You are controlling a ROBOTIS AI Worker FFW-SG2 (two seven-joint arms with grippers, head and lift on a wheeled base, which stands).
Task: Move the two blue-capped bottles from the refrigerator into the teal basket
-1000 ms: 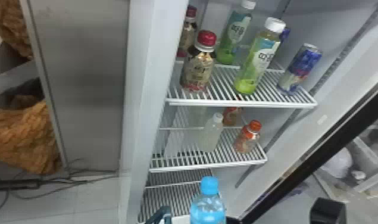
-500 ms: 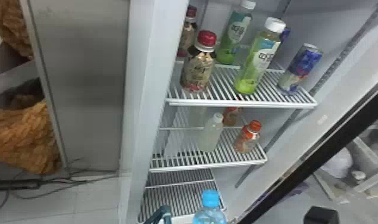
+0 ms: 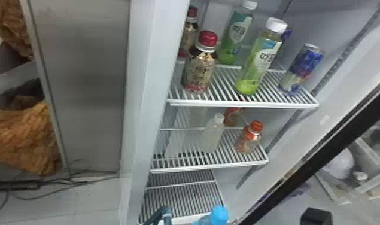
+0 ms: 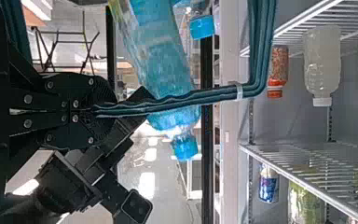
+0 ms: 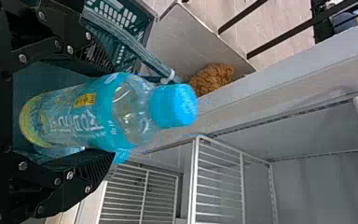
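At the bottom of the head view a blue-capped bottle (image 3: 219,214) shows beside the teal basket's handle (image 3: 160,215); a black part of my right gripper's wrist (image 3: 316,217) is farther right. In the right wrist view my right gripper (image 5: 105,112) is shut around this bottle (image 5: 79,116), near the teal basket (image 5: 137,23). My left gripper (image 4: 95,110) is shut on the teal handle (image 4: 191,96), and the held bottle (image 4: 161,60) hangs tilted behind the handle. A second blue cap (image 4: 202,26) sits close by; whether it is inside the basket, I cannot tell.
White wire shelves (image 3: 243,104) hold red-capped, white-capped and orange-capped bottles and a blue can (image 3: 302,68). The refrigerator's side wall (image 3: 147,104) stands left of them, the black door edge (image 3: 311,158) to the right. Cables (image 3: 87,179) lie on the floor at left.
The bottle in my right gripper has moved down in the head view, so mostly its cap shows there. The black wrist part has shifted down and slightly left. The handle has stayed in place.
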